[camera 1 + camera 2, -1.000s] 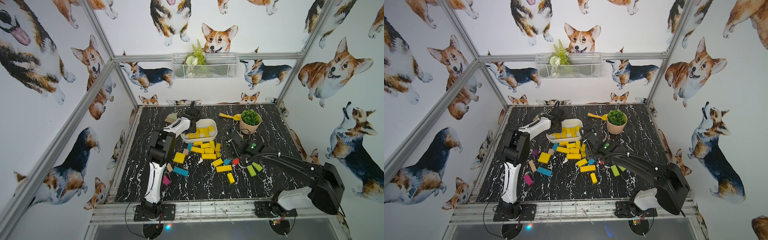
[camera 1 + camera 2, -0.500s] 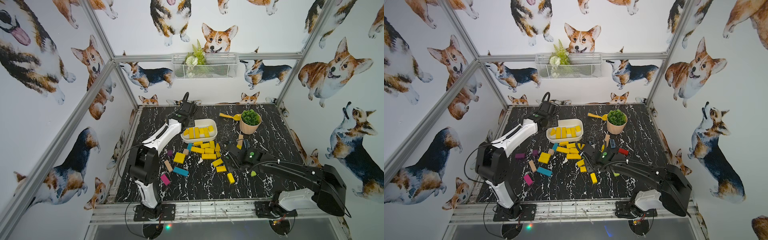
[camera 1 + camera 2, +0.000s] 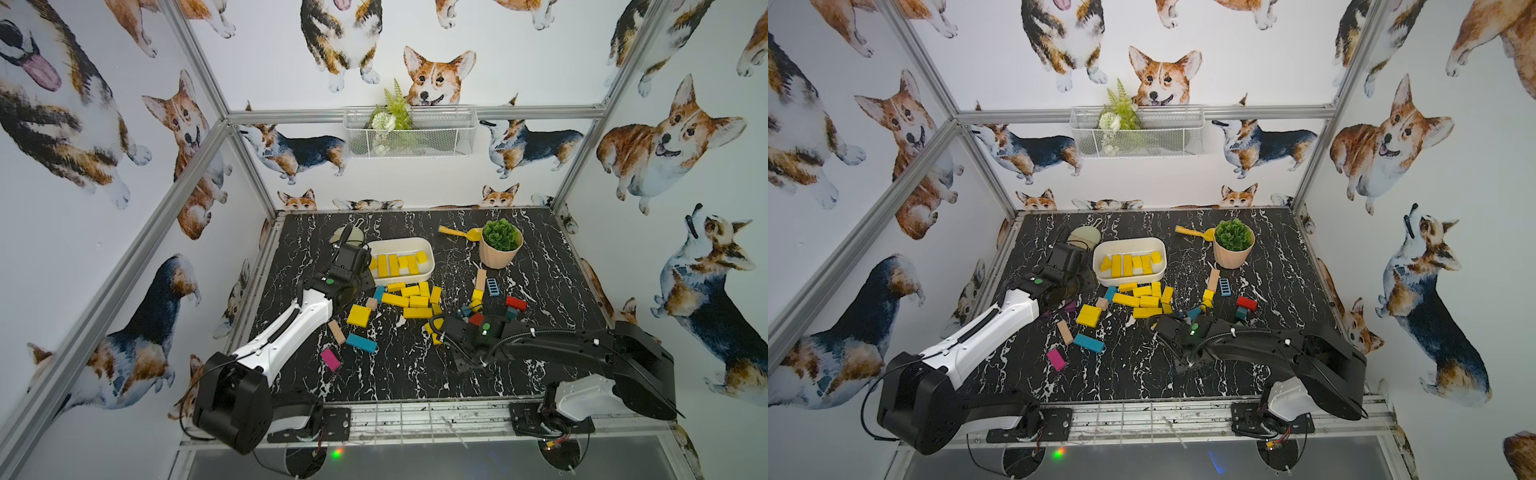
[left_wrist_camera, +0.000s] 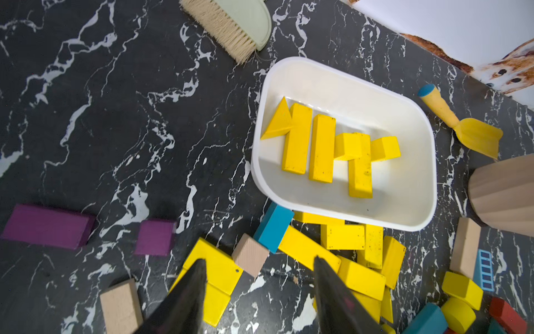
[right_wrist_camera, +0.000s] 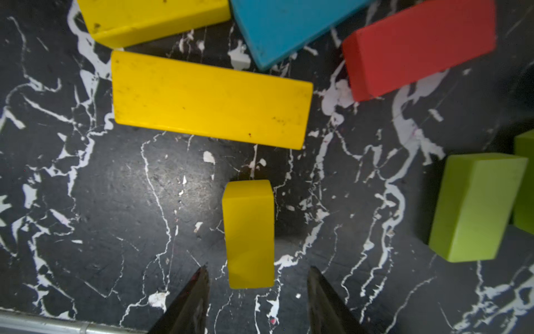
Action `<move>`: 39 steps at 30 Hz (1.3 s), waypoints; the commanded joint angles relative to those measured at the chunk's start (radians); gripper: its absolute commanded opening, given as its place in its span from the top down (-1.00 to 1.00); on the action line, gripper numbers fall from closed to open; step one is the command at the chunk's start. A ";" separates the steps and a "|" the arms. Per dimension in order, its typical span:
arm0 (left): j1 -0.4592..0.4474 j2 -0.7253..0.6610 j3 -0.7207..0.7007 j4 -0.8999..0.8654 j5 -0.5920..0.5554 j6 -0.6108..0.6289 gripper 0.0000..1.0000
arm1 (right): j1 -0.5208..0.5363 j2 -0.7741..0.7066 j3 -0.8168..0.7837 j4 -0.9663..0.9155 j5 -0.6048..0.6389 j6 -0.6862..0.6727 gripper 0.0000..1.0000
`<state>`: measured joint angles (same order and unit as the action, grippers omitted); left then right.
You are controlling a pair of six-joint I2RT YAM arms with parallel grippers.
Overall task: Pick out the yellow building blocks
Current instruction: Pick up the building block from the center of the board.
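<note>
Two sets of fingers, apart and empty: left gripper (image 4: 259, 260) over the yellow heap (image 4: 346, 260), right gripper (image 5: 257, 267) astride a short yellow block (image 5: 249, 231); an off-centre squeeze could skid it.

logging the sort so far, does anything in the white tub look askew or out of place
Nothing non-yellow lies in the white tub. One small yellow cube sits crooked, seemingly propped on the yellow bars instead of flat beside them. Otherwise nothing stands out.
</note>
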<state>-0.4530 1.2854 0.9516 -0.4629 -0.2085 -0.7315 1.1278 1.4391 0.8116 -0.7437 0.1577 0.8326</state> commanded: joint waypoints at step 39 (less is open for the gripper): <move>0.002 -0.348 -0.229 -0.019 -0.031 -0.143 -0.24 | -0.246 0.280 0.683 -0.090 0.084 -0.443 0.57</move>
<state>-0.4526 0.9649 0.7399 -0.4652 -0.2527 -0.8566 0.9211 1.6276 1.3861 -0.8276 0.2543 0.5179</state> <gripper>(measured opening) 0.617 0.263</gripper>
